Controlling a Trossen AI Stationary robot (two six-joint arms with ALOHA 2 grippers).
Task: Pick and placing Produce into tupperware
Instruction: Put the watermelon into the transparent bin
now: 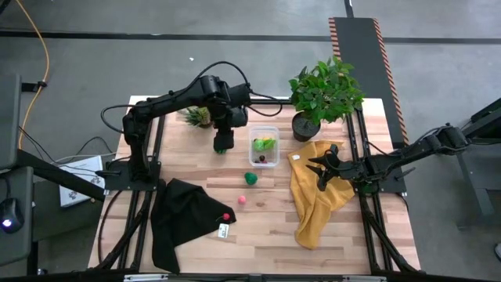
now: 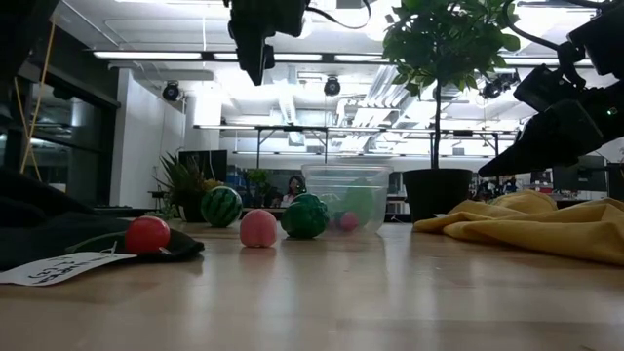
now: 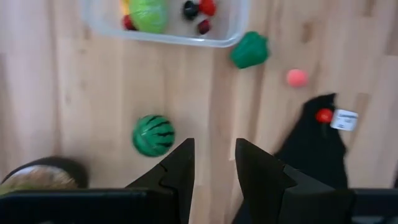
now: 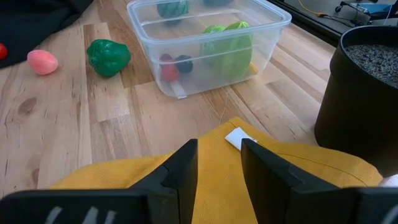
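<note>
The left gripper (image 1: 223, 146) was held above the table at about nine o'clock of the tupperware (image 1: 264, 146), over the striped melon (image 3: 153, 135); its jaws were set narrow, with a slim gap visible between the fingers (image 3: 180, 168), and nothing was held between them. The melon lay on the bare wood, apart from the container wall and just off the finger line. The step in hand was judged to be the pick of this melon. For a clean pick, the jaws would need to be opened wider than the ball before descent; the gripper would need to be centred over it so that both pads meet it at its widest girth; a round, smooth toy was judged liable to roll or squirt out if pinched off-centre.

The tupperware already held a leafy green piece (image 4: 229, 45) and small red and dark pieces; a green pepper (image 1: 250, 178) and a pink piece (image 1: 242, 200) lay at six o'clock of it, and a red piece (image 1: 226, 217) on the black cloth (image 1: 184, 215).

The right gripper (image 1: 322, 173) waited over the yellow cloth (image 1: 317, 204), at three o'clock of the container, jaws narrowly parted and empty.
</note>
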